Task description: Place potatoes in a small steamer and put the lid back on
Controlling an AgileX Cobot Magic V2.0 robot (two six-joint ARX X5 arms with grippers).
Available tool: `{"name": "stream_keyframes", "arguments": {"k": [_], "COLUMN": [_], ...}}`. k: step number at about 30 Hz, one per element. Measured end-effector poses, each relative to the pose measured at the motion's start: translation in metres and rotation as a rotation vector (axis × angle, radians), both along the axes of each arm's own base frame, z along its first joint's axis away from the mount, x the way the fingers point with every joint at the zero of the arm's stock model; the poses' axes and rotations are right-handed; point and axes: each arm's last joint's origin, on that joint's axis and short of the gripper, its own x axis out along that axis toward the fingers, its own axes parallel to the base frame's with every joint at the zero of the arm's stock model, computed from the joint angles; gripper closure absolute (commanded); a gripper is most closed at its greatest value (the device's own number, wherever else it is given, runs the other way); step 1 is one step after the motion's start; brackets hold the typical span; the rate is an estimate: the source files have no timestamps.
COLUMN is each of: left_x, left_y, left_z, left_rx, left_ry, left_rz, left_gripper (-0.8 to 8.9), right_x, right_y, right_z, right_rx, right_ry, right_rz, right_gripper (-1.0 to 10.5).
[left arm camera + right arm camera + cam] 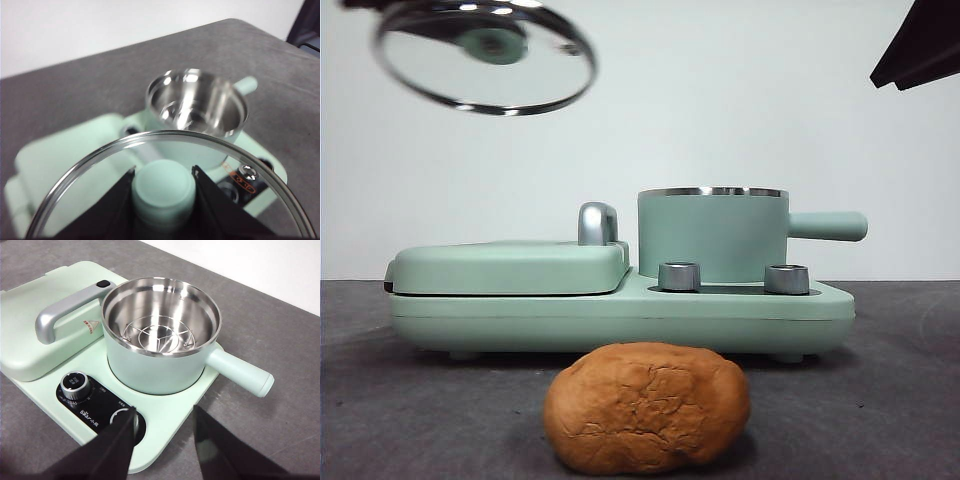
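Observation:
The potato lies on the table in front of the cooker, orange-brown and cracked. The small steamer stands uncovered on the cooker's right side, handle pointing right; it also shows in the left wrist view and in the right wrist view with a wire rack inside. My left gripper is shut on the green knob of the glass lid, held high at the upper left, tilted; the lid's rim shows in the left wrist view. My right gripper is open and empty, high at the right, past the cooker's right end.
The mint-green cooker base carries a flat griddle cover with a chrome handle on its left, and two steel dials at the front. A black arm tip shows at the top right corner.

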Motion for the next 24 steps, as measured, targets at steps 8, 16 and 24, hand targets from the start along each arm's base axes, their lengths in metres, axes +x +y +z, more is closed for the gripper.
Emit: {"name": "stream_keyframes", "arguments": {"k": [8, 16, 24], "left_x": [-0.05, -0.083, -0.088], "left_y": [0.04, 0.062, 0.068], "left_z": [-0.01, -0.01, -0.011], "left_rx": [-0.028, -0.018, -0.015], "left_ry": [0.021, 0.037, 0.043], "left_rz": [0.129, 0.213, 0.247], "left_gripper": [8.04, 8.04, 8.04], "right_x": [-0.002, -0.013, -0.026], "right_y": [0.006, 0.041, 0.099], "right_z": [0.0, -0.012, -0.041], "right_rx": [0.001, -0.013, -0.142], "right_ry": [0.003, 0.116, 0.254], "right_rz": [0.037, 0.281, 0.524], "right_gripper": [7.6, 6.8, 6.7]}}
